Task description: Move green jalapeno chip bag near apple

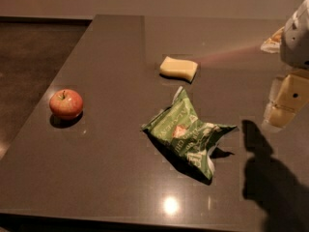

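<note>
Green jalapeno chip bag [186, 132] lies crumpled on the dark bench [111, 178], approx. centre, a bit to the right. Apple [66, 103] sits upright w/ stem up at left, well apart from the bag. Pale yellow sponge [178, 67] lies farther back, beyond the bag, not touching it. Claw [282, 105] hangs at the right edge above the bench, right of the bag and clear of it; it's wide open. Arm shadow [270, 178] falls on the bench, near right. Light glare [170, 205] near the front edge.
</note>
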Action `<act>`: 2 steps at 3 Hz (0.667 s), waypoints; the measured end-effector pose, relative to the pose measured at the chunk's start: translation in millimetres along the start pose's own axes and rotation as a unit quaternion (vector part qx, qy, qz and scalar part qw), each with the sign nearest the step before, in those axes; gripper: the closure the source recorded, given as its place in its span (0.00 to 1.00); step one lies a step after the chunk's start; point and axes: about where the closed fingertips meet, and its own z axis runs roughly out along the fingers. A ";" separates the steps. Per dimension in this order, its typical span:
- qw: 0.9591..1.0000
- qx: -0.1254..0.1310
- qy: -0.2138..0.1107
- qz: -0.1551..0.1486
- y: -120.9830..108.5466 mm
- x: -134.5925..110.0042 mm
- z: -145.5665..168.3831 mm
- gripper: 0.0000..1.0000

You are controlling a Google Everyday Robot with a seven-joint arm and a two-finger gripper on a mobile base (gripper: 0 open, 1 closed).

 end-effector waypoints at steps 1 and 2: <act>1.000 -0.013 -0.012 0.000 7.4 -10.6 14.9 0.00; 0.999 -0.023 -0.029 0.004 15.3 -26.5 37.8 0.00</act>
